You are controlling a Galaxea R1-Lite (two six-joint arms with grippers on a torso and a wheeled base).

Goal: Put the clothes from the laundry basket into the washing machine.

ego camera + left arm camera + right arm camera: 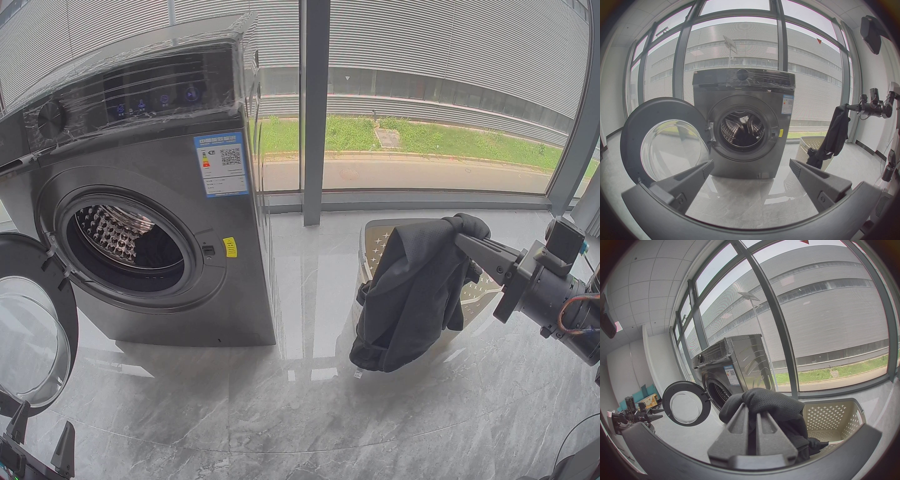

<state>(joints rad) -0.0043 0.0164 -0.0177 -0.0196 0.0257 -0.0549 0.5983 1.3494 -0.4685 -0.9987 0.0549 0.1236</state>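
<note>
Holding black garment [412,294] clamped tight in right gripper [467,240], right of washing machine [156,206], over laundry basket [375,234] there. With left gripper [750,163] spread wide, empty, facing machine. Transfer step, apparently; next: carry to open drum [125,247], release inside.

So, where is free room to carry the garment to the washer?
Free: the bare floor between washing machine and laundry basket, and the drum mouth. Crowded: above the basket, where the garment hangs from the right gripper, and beside the open door.

Grey marble floor [250,406] under washing machine [147,178] and laundry basket [374,247]
</note>
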